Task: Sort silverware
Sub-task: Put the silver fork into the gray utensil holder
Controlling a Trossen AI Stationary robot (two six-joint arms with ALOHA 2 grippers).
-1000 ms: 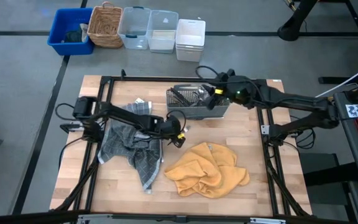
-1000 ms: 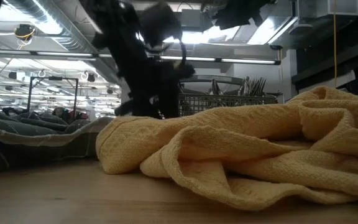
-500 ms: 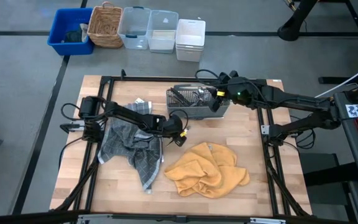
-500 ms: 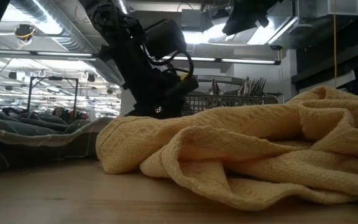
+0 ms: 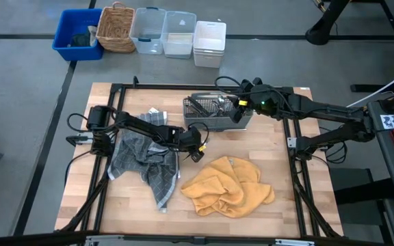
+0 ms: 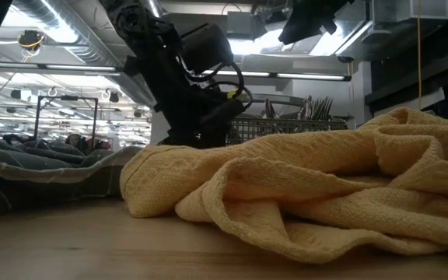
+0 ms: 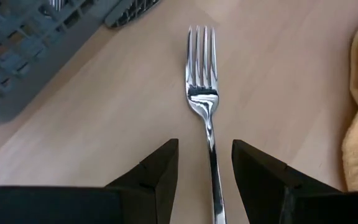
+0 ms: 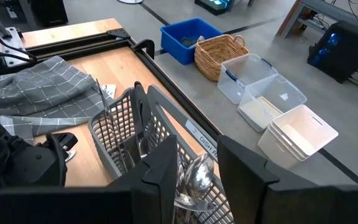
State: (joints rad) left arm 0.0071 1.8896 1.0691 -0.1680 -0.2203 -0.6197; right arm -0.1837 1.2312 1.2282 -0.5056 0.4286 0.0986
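A silver fork (image 7: 202,93) lies flat on the wooden table, tines pointing at the grey mesh caddy (image 5: 214,113). My left gripper (image 7: 205,177) is open and low over the table, one finger on either side of the fork's handle; I see no touch. The left gripper (image 5: 195,147) is just on the near side of the caddy. More silverware (image 8: 194,177) stands upright in the caddy (image 8: 123,143). My right gripper (image 8: 197,171) hovers open above the caddy's right end with nothing between its fingers.
A grey checked cloth (image 5: 146,160) lies crumpled at the left. A yellow cloth (image 5: 228,184) lies at the near middle and fills the low view (image 6: 302,187). Past the far edge, on the floor, stand a blue bin (image 5: 77,34), a wicker basket (image 5: 115,27) and plastic tubs (image 5: 176,34).
My left gripper has rolled its wrist over the fork and settled there, keeping its place near the caddy. My right gripper has tipped a little above the caddy. The fork and the cloths have not moved.
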